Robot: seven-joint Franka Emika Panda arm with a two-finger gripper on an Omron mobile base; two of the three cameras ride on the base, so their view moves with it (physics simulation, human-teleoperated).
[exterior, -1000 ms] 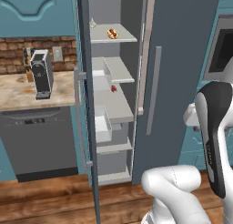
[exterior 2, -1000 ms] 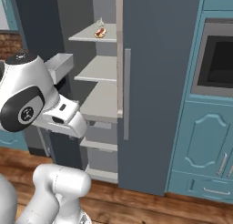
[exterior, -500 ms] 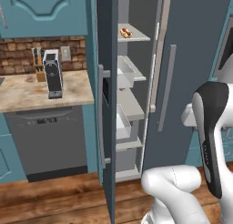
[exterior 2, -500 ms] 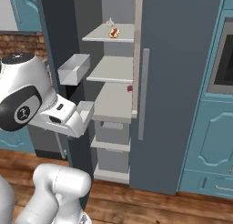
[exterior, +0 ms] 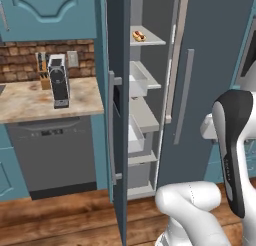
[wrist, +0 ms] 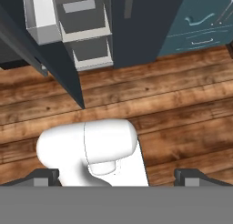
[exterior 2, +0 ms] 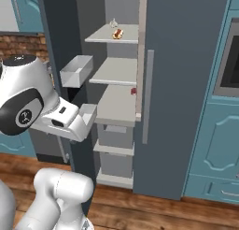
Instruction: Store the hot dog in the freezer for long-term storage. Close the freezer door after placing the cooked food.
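With the hot dog (exterior 2: 117, 33) already lying on the freezer (exterior: 145, 115) top shelf, my gripper (wrist: 116, 178) empty with tips wide apart over the floor, I judge I should push the open freezer door (exterior: 116, 120) squarely near its handle.

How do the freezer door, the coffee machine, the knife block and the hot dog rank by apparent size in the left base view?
1. freezer door, also nearest the camera, which exaggerates it
2. coffee machine
3. knife block, partly hidden behind the machine
4. hot dog, tiny on the top shelf
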